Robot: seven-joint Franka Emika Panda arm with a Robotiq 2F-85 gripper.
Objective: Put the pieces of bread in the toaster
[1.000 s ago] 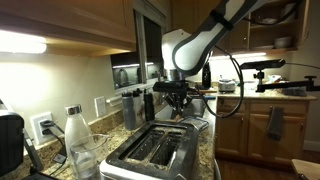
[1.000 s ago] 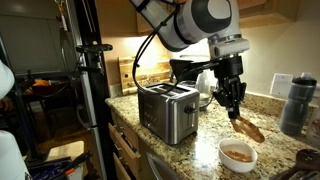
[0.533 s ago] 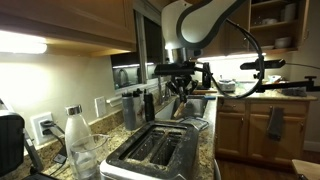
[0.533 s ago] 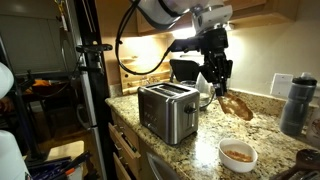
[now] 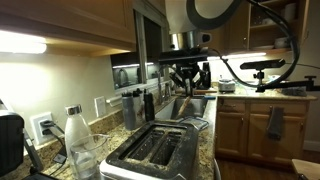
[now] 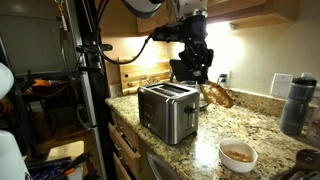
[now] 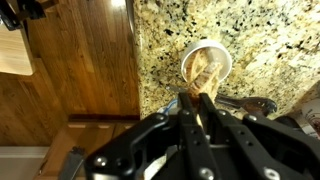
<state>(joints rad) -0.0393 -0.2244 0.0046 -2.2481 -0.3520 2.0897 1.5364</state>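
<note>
The silver toaster [image 5: 155, 150] [image 6: 167, 110] stands on the granite counter, its two dark slots facing up. My gripper [image 5: 185, 82] [image 6: 203, 72] hangs in the air above the counter, beside and higher than the toaster. It is shut on a tan-brown piece of bread [image 5: 183, 107] [image 6: 217, 95] that dangles tilted below the fingers. In the wrist view the black fingers [image 7: 186, 112] pinch the slice [image 7: 197, 84] edge-on. Far below it a white bowl [image 7: 222, 55] with tan contents sits on the counter.
The white bowl [image 6: 238, 155] stands near the counter's front edge. A dark bottle [image 6: 293, 103] is at the far end and a black appliance [image 6: 183, 68] behind the toaster. A clear bottle [image 5: 75, 135], a glass [image 5: 88, 157] and dark bottles [image 5: 140, 105] flank the toaster.
The gripper has risen from near the counter and moved toward the toaster, carrying the bread slice with it. It has stayed shut throughout.
</note>
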